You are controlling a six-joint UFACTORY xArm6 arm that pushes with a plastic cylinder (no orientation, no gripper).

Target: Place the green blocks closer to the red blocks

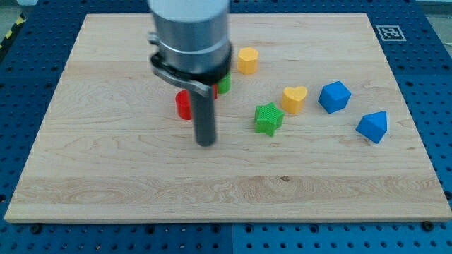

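My tip (205, 143) rests on the wooden board, just below and right of a red block (183, 105) that my rod partly hides. A green block (224, 84) peeks out at the rod's right side, mostly hidden by the arm. A green star-shaped block (268, 118) lies to the right of my tip, about a block's width away. Another red block is partly hidden behind the arm.
A yellow hexagonal block (247, 61) lies near the view's top centre. A yellow heart-shaped block (294, 99) sits right of the green star. Two blue blocks (334, 97) (373, 127) lie at the right. The board's edge (226, 220) runs along the bottom.
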